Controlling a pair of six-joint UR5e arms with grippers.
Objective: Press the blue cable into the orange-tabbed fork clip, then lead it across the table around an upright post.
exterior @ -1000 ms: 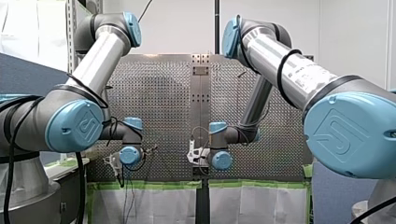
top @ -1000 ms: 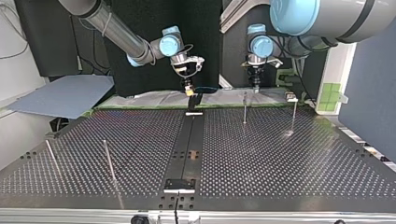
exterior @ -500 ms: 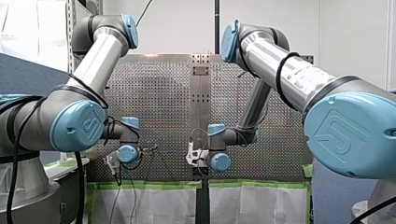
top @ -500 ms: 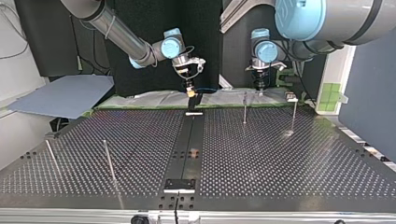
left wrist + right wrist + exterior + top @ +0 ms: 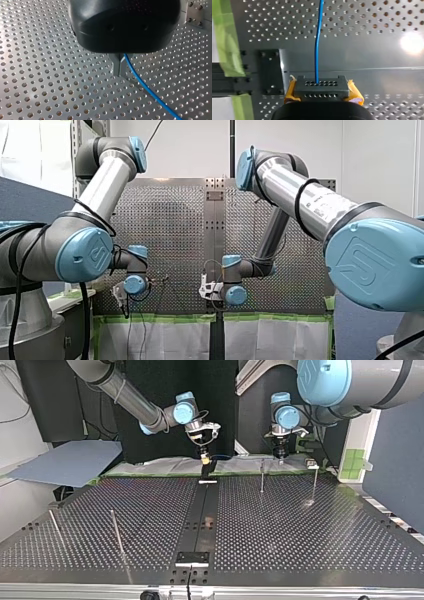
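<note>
The blue cable (image 5: 147, 90) comes out from between my left gripper's (image 5: 119, 67) metal fingers, which are shut on it just above the perforated table, and runs away beside them. From there the cable (image 5: 318, 42) crosses the plate straight into my right gripper (image 5: 321, 88), whose grey holed fingertips with yellow-orange pads are shut on it. At the table's far edge in the top view, my right gripper (image 5: 204, 460) hangs over a black upright fixture (image 5: 208, 471). My left gripper (image 5: 280, 456) hangs further to that view's right, beside a thin post (image 5: 262, 476). I cannot make out an orange-tabbed clip.
Another post (image 5: 315, 482) stands to the right of the first in the top view, and two leaning posts (image 5: 116, 532) (image 5: 56, 529) stand at its near left. A black strip (image 5: 202, 510) runs down the table's middle. Green tape (image 5: 227, 42) lines the table's edge.
Both grippers have shifted a little toward the top view's right along the table's far edge, each still shut on the cable.
</note>
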